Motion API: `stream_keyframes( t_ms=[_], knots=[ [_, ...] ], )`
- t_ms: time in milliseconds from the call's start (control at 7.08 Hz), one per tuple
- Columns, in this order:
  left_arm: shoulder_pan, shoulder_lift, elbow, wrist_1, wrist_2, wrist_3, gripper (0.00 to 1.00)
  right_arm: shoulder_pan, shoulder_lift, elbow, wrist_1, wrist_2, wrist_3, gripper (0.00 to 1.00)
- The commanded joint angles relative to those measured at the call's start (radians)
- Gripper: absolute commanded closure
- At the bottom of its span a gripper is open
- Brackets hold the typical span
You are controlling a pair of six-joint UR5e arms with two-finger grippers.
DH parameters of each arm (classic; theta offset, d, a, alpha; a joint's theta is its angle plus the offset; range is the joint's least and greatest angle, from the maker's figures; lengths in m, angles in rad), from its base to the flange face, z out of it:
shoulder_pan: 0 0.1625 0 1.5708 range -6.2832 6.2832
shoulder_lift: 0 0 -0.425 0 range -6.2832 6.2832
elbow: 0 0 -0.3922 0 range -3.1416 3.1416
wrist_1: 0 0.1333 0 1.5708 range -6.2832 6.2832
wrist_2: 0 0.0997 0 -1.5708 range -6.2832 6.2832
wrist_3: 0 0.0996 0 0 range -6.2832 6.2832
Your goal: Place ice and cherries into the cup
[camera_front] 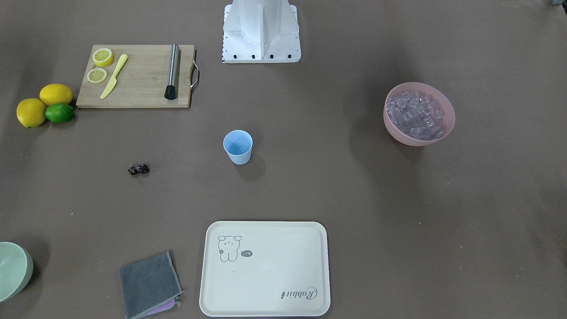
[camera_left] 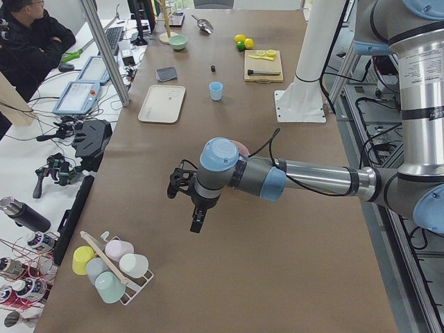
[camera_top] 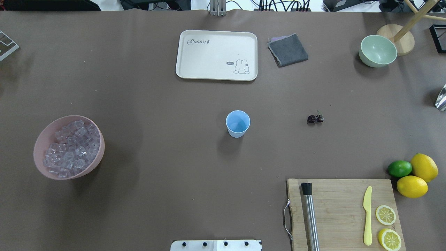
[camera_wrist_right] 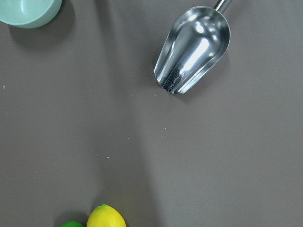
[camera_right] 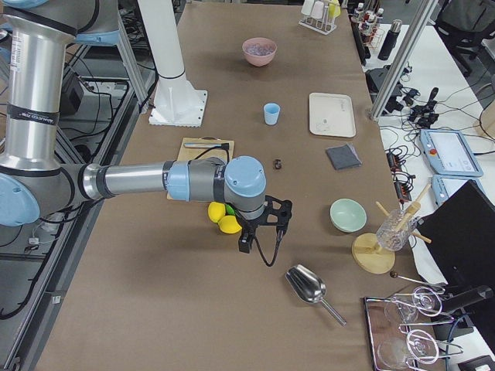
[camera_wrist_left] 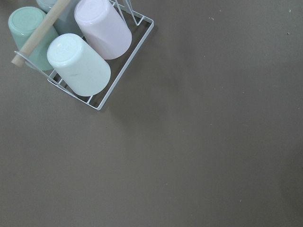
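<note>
The light blue cup [camera_top: 238, 123] stands upright and looks empty at the table's middle; it also shows in the front view [camera_front: 238, 146]. The dark cherries [camera_top: 315, 119] lie on the table to the cup's right, apart from it. The ice [camera_top: 71, 150] fills a pink bowl [camera_top: 40, 139] at the left. My left gripper [camera_left: 187, 201] hovers far from these, past the table's left part, near a cup rack. My right gripper [camera_right: 267, 228] hovers over the table's right end, beside the lemons. Both show only in the side views, and both are open.
A wooden cutting board [camera_top: 343, 212] holds lemon slices, a yellow knife and a metal muddler. Two lemons and a lime [camera_top: 400, 168] lie beside it. Also there: a cream tray [camera_top: 216, 54], a grey cloth [camera_top: 287, 50], a green bowl [camera_top: 378, 51], a metal scoop [camera_wrist_right: 194, 47], and the cup rack [camera_wrist_left: 80, 52].
</note>
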Motion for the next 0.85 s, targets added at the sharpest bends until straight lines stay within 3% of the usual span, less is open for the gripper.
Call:
stream_keyframes(
  t_ms=[0, 706],
  knots=[
    [0.003, -0.002, -0.001, -0.001, 0.0, 0.0, 0.02, 0.0, 0.0, -0.001, 0.0, 0.0, -0.001, 0.0],
    [0.015, 0.001, 0.001, -0.001, 0.0, 0.0, 0.02, 0.0, 0.0, -0.001, 0.0, 0.0, 0.001, 0.0]
  ],
)
